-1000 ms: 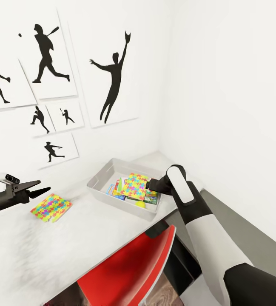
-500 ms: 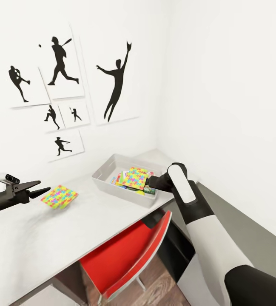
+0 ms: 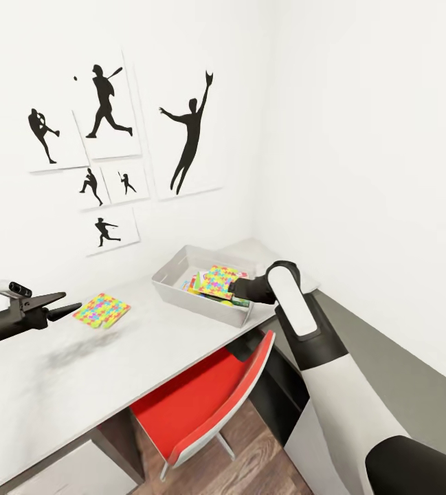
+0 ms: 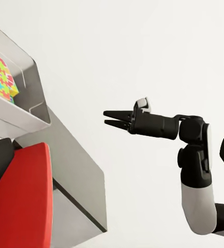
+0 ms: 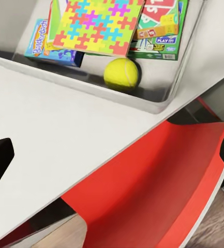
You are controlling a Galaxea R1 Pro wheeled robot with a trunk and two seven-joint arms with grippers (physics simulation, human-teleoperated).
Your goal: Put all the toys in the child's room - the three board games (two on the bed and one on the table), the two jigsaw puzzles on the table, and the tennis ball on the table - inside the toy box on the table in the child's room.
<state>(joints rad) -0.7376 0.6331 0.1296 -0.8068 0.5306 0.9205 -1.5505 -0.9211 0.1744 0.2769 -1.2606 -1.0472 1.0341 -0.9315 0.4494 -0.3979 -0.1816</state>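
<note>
Right claw [image 3: 231, 287] has stayed over the toy box [image 3: 174, 283], arm bent

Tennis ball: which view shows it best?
Right wrist view. The tennis ball sits large and unobstructed inside the toy box, beside the board games. In the head view the tub's near wall blocks it; the left wrist view catches just the tub's corner.

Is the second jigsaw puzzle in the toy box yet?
Out. It lies on the table, apart from the toy box, near the left gripper.
</note>
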